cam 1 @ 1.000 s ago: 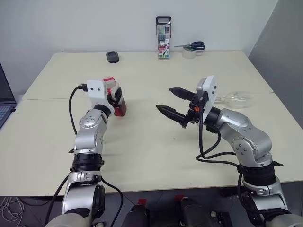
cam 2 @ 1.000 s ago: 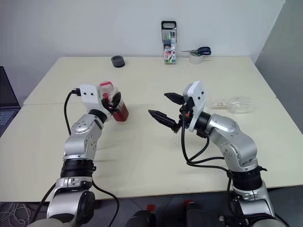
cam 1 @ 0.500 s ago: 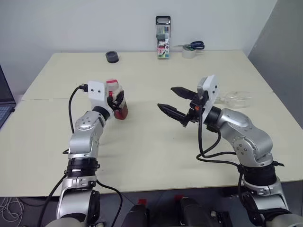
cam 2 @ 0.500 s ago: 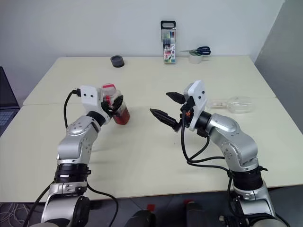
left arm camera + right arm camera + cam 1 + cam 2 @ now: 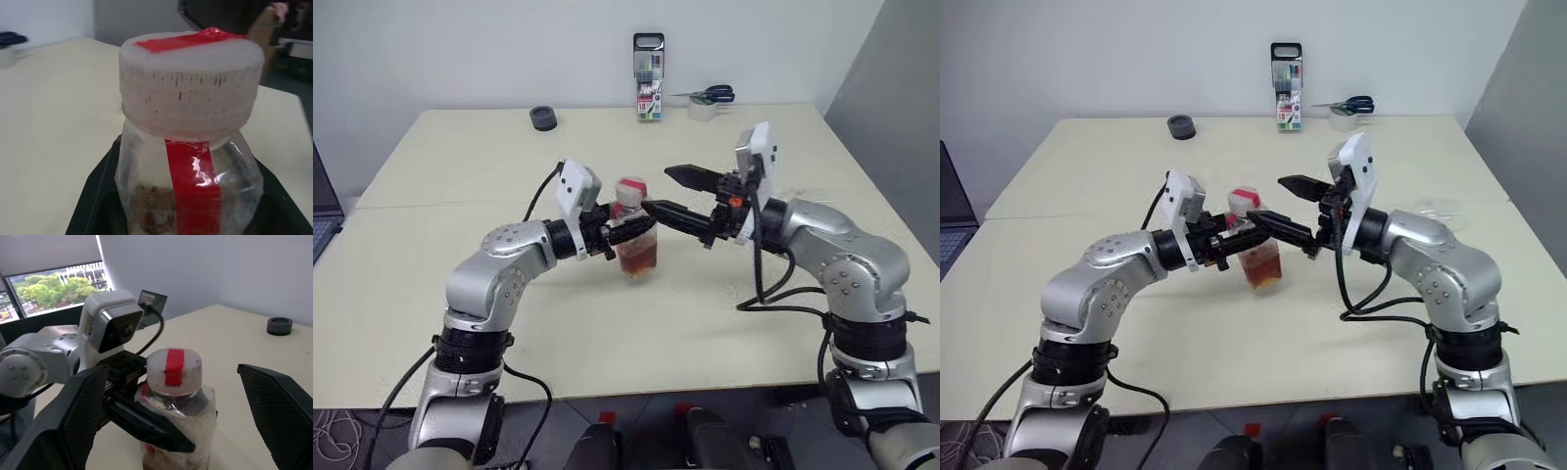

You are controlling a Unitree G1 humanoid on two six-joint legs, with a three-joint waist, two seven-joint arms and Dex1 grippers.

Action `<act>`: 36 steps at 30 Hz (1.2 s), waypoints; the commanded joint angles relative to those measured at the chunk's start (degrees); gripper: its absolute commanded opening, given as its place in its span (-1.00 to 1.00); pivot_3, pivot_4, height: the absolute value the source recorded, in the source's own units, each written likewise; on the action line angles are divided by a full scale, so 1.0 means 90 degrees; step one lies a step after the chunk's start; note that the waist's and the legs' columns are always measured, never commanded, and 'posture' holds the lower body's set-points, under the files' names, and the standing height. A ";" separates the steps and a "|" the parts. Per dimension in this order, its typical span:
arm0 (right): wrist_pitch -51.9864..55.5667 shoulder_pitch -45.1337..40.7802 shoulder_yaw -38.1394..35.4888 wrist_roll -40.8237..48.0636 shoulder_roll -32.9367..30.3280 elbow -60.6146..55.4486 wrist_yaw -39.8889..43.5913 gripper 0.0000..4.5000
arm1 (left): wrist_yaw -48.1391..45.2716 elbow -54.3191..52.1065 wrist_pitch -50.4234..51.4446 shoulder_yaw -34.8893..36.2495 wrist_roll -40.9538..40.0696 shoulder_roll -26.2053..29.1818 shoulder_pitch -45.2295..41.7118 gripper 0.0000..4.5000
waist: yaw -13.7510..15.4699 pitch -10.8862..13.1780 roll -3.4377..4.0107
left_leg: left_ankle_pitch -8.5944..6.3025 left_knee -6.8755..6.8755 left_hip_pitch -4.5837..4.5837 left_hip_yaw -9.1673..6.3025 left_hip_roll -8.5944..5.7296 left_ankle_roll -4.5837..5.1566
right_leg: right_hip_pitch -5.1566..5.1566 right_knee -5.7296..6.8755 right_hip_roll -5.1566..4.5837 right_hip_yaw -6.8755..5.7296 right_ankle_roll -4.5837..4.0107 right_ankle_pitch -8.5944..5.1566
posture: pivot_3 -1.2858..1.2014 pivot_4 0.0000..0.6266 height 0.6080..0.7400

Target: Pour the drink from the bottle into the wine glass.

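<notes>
The bottle point(image 5: 634, 243) is upright at the table's middle, small and clear, with a whitish cap point(image 5: 173, 366) crossed by a red strip. The reddish-brown drink point(image 5: 637, 258) fills its lower part. My left gripper point(image 5: 619, 231) is shut on the bottle's body from the left. My right gripper point(image 5: 655, 188) is open and reaches in from the right. One finger point(image 5: 83, 416) is on each side of the cap, clear of it. The wine glass point(image 5: 1442, 207) lies on its side at the right, mostly hidden behind my right forearm.
A tall marker case point(image 5: 648, 78) stands at the table's far edge, with scissors on a tape roll point(image 5: 708, 102) to its right. A black round object point(image 5: 543, 117) sits at the far left. A laptop edge point(image 5: 321, 211) shows at the left border.
My left arm has swung the bottle from the left half of the table rightward to the middle. My right gripper rose slightly, and its open fingers now flank the cap.
</notes>
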 commanded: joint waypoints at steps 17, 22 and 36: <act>-0.0152 -0.0127 -0.0003 0.0031 0.0619 -0.0320 -0.1014 1.00 | -0.0395 0.0219 -0.0423 -0.0201 0.0100 -0.0064 -0.0651 -0.18 | 0.0016 0.0000 0.0000 | 0.0001 0.0004 -0.0004 -0.0002 0.0000 -0.0001 | -0.0003 0.0001 -0.0002 0.0002 0.0000 0.0000 | 0.03 -0.52 1.00; -0.0170 -0.0146 0.0082 -0.0100 0.0614 -0.0219 -0.1013 1.00 | -0.0378 0.0191 -0.0501 -0.0178 0.0087 -0.0056 -0.0652 -0.18 | 0.0014 0.0000 0.0001 | 0.0001 0.0004 -0.0004 0.0000 0.0000 -0.0001 | -0.0005 0.0002 -0.0002 0.0002 0.0000 0.0000 | 0.03 -0.52 1.00; -0.0193 -0.0136 0.0212 -0.0252 0.0553 -0.0169 -0.0816 0.83 | -0.0327 0.0228 -0.0719 -0.0213 0.0129 -0.0145 -0.0700 -0.18 | 0.0014 0.0000 0.0001 | 0.0001 0.0005 -0.0004 0.0001 -0.0001 -0.0001 | -0.0006 0.0004 -0.0002 0.0002 0.0000 0.0000 | 0.03 -0.52 1.00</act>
